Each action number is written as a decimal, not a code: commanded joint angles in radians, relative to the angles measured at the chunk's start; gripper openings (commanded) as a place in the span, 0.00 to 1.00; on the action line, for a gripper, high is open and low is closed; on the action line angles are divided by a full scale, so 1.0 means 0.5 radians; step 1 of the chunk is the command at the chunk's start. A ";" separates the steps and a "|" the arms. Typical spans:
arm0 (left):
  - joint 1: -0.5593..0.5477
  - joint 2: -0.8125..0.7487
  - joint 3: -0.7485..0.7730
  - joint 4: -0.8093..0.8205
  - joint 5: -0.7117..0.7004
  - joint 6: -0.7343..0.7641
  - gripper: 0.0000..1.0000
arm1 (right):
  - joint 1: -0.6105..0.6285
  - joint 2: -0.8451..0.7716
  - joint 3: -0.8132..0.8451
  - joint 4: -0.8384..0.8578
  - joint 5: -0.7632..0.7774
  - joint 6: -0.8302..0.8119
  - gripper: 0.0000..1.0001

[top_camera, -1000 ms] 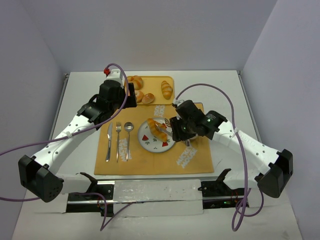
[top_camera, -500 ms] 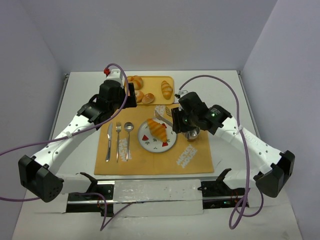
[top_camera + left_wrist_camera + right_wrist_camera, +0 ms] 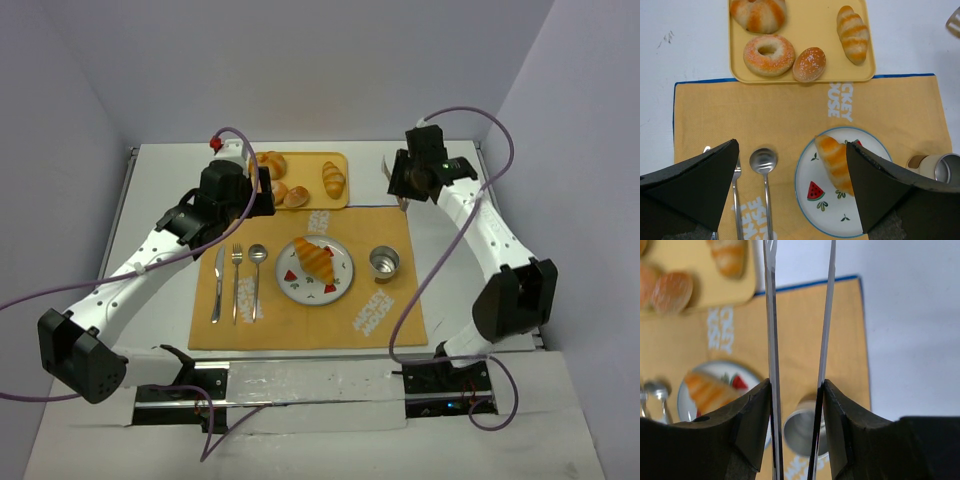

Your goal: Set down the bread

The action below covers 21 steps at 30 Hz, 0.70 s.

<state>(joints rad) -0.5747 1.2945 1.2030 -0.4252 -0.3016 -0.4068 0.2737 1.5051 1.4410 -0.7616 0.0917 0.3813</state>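
The bread [image 3: 317,260], a golden ridged croissant, lies on the white watermelon-print plate [image 3: 340,286] in the middle of the orange placemat, with nothing touching it. The left wrist view shows this bread [image 3: 834,159] partly behind one finger. My right gripper [image 3: 403,183] hovers over the mat's back right corner, shut on metal tongs [image 3: 772,315] whose two blades stand apart with nothing between them. My left gripper [image 3: 792,190] hangs open above the cutlery and plate [image 3: 805,200], holding nothing.
A yellow tray [image 3: 305,165] at the back holds buns, a doughnut and a small ridged roll [image 3: 333,179]. A metal cup [image 3: 384,263] stands right of the plate. Knife, fork and spoon [image 3: 257,275] lie left of it.
My right arm has lifted the tongs off the bread and swung back and to the right, away from the plate. The bread stays on the plate. The left arm has not moved.
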 commanded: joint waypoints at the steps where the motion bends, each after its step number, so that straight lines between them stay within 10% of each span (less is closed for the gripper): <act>1: -0.010 -0.006 0.051 0.043 0.036 -0.002 0.99 | -0.148 0.195 0.235 0.167 0.151 0.047 0.50; 21: -0.013 -0.086 0.045 0.040 0.014 0.016 0.99 | -0.612 1.107 0.888 0.192 0.347 0.008 0.55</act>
<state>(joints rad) -0.5747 1.2884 1.2030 -0.4259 -0.2985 -0.4065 0.0017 2.0529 1.8133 -0.6777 0.2123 0.3988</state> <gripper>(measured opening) 0.993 0.549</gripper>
